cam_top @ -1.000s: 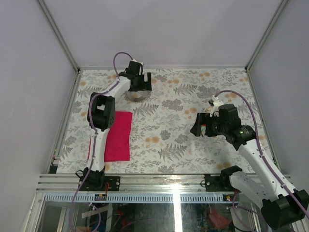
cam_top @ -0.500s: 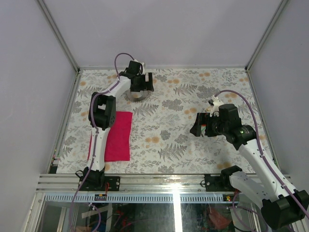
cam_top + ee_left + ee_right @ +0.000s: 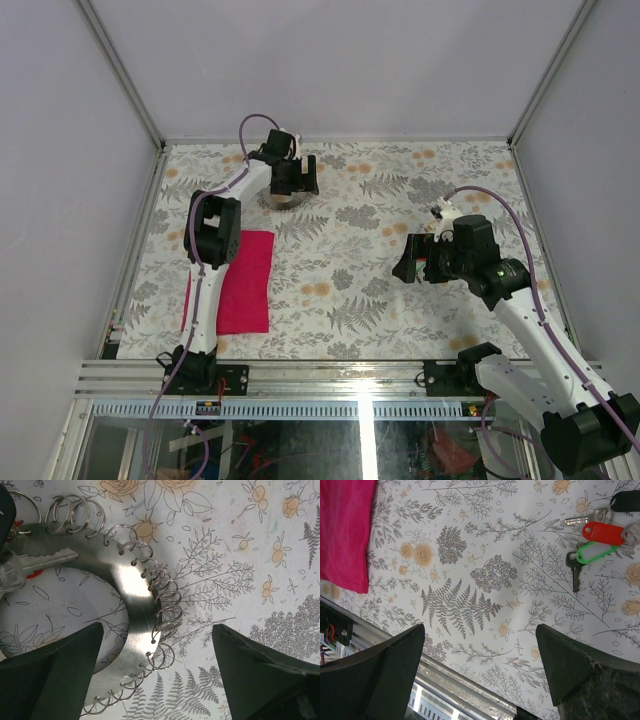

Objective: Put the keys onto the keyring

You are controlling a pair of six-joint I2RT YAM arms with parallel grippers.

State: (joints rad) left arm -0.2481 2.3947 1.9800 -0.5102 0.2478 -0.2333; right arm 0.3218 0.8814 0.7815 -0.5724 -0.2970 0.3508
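Left hand [image 3: 156, 630] hangs wide open over the keyring [image 3: 132, 587]; right hand [image 3: 480, 630], also wide, hovers near the keys [image 3: 592, 535].

The cloth [image 3: 245, 280] lay near-left on the table [image 3: 350, 290]. Behind it sat a metal plate [image 3: 132, 595] edged with keyrings [image 3: 165, 587], one key [image 3: 50, 559] across it. Other keys [image 3: 596, 532] lay clustered well apart from the cloth.

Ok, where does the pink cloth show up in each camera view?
Top external: the pink cloth lies on the left side, towards the near edge of the table.
Left wrist: not in it.
Right wrist: it fills the top left corner, cut off by the frame.
Shared landmark: the floral table cover, seen in all three views.
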